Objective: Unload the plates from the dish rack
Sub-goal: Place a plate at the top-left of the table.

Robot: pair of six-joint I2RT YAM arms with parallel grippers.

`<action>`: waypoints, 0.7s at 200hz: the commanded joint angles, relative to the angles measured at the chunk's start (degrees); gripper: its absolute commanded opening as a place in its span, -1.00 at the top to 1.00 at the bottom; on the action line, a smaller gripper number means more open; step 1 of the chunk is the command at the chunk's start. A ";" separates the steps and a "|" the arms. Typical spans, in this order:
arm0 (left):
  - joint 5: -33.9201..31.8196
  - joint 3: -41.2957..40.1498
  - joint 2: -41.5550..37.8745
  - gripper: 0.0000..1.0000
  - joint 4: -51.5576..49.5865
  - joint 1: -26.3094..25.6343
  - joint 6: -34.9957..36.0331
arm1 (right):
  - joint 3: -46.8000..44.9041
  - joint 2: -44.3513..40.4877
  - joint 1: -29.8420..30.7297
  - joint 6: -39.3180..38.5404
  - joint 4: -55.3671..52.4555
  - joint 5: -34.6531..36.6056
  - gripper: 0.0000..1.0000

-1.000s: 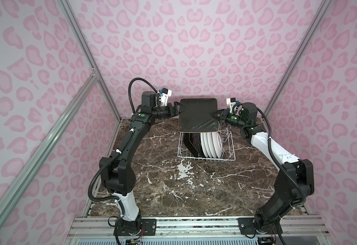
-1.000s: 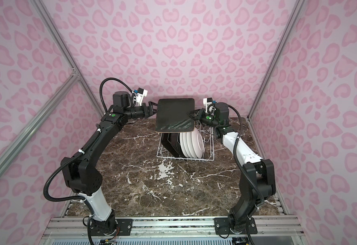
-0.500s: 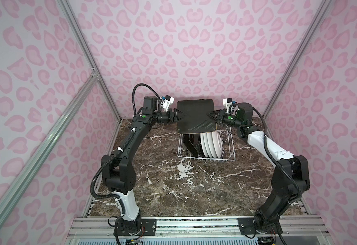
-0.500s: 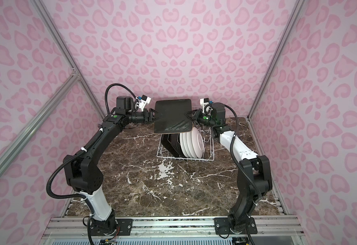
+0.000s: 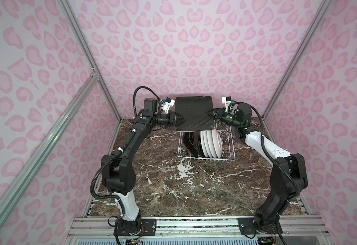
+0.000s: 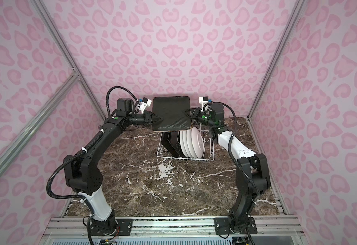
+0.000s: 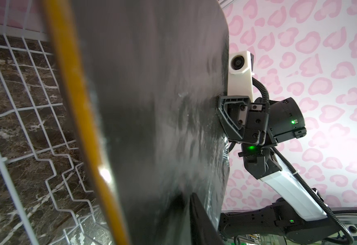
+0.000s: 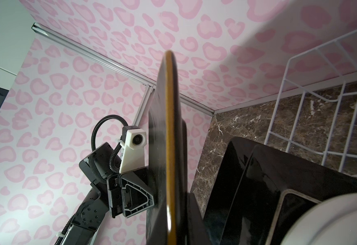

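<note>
A dark brown square plate [image 5: 193,112] [image 6: 171,113] hangs tilted above the dish rack [image 5: 228,148] [image 6: 208,148], its back towards the top cameras. My left gripper [image 5: 182,120] [image 6: 160,120] is closing on its left edge. My right gripper [image 5: 208,112] [image 6: 187,112] is shut on its right edge. The left wrist view is filled by the plate's back [image 7: 152,106] and orange rim. The right wrist view shows the rim [image 8: 169,127] edge-on. Two more square plates [image 5: 191,142] [image 8: 268,180] and several round white plates [image 5: 211,144] [image 6: 191,144] stand in the rack.
The rack sits at the back of the dark marble table [image 5: 173,186], close to the pink patterned back wall [image 5: 194,53]. Metal frame posts [image 5: 92,63] run up both back corners, and a rail [image 5: 194,224] crosses the front edge.
My left gripper has moved in to the plate's left edge and is closing on it. The plate has shifted slightly left and up, with the right gripper still on it.
</note>
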 commanded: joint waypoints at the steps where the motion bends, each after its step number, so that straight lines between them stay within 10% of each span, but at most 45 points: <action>1: 3.25 -0.27 -0.71 0.55 5.10 -0.09 -1.46 | -0.38 0.37 0.28 0.94 6.01 -1.37 1.00; 56: 3.43 -0.22 -0.62 0.93 6.41 -0.17 -2.40 | -0.86 0.59 0.29 0.62 5.50 -1.73 1.00; 140: 4.11 -0.72 -0.18 0.61 9.36 -0.15 -4.78 | -0.66 0.90 0.73 0.67 6.66 -2.72 1.00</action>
